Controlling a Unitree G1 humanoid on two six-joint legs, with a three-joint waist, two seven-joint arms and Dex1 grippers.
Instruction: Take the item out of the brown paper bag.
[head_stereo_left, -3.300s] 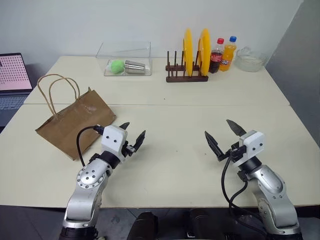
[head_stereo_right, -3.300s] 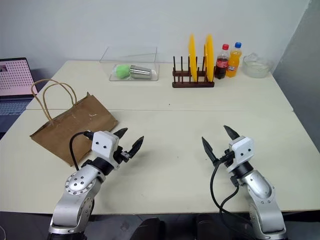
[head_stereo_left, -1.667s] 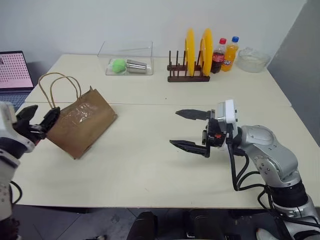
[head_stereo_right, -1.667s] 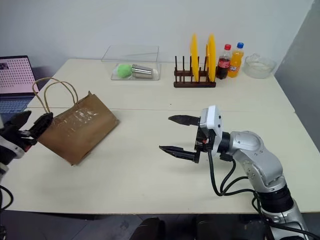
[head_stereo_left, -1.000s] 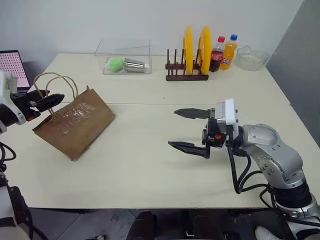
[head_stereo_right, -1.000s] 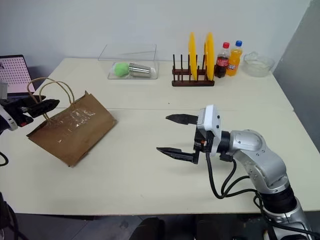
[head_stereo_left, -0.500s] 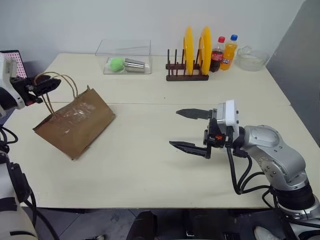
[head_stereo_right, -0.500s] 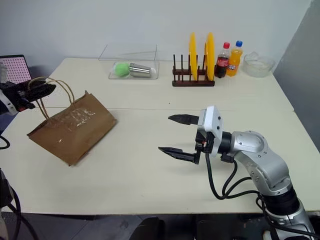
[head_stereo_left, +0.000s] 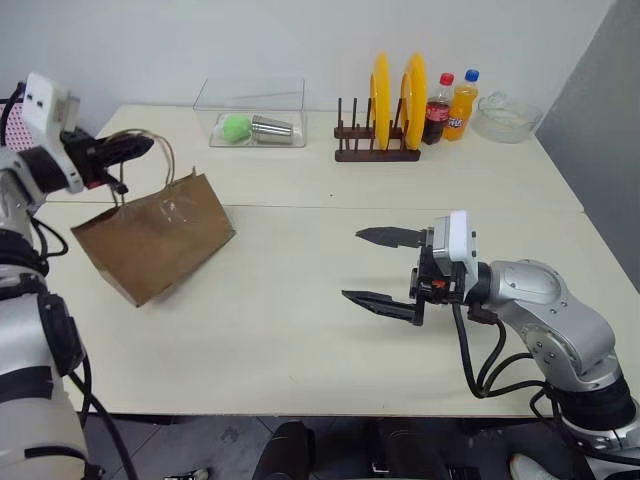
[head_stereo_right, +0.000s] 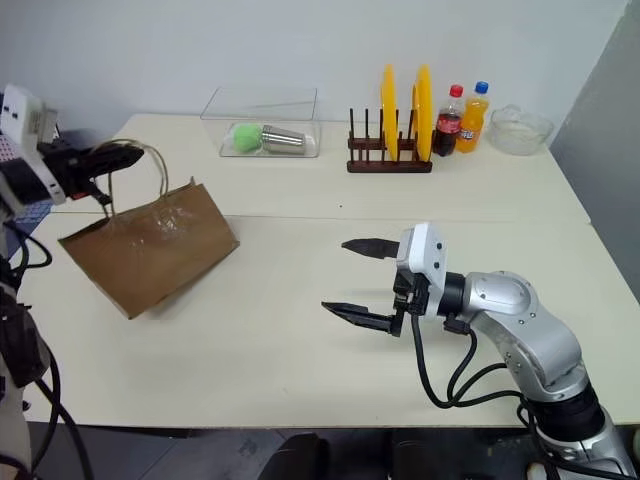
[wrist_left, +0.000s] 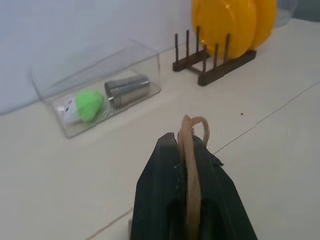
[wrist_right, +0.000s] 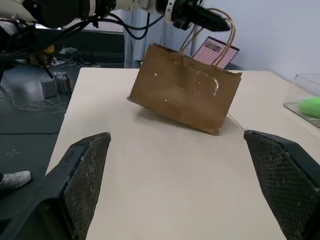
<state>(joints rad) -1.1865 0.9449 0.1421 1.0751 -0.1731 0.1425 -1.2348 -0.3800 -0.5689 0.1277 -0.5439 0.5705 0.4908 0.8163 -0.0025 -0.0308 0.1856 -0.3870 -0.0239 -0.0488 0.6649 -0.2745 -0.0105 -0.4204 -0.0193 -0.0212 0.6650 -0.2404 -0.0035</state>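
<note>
Pale cream bench (head_stereo_left: 300, 330) boards run under a plain white wall, with a seam crossing them from left to right. On the far left the left claw (head_stereo_left: 138, 146) is shut tight on the tan loop handles (head_stereo_right: 150, 160) of the brown paper bag (head_stereo_left: 155, 240); from the wrist, one loop (wrist_left: 190, 150) shows pinched between the black fingers. The bag hangs tilted from those handles, its lower right corner down on the bench and its left side raised. Its mouth faces up toward the claw, and what lies inside cannot be made out.

Right of centre, nearer the front edge, the right claw (head_stereo_left: 385, 268) points left above the bench with its two fingers spread wide apart and nothing between them; it is well apart from the bag.

Along the far side stand a clear box (head_stereo_left: 250, 115) with a green ball (head_stereo_left: 234, 126) and a metal cup (head_stereo_left: 272, 127) inside, a dark wooden plate rack (head_stereo_left: 375, 150) carrying two yellow plates (head_stereo_left: 392, 92), two drink bottles (head_stereo_left: 445, 100) and a glass bowl (head_stereo_left: 505, 118) at the far right.
</note>
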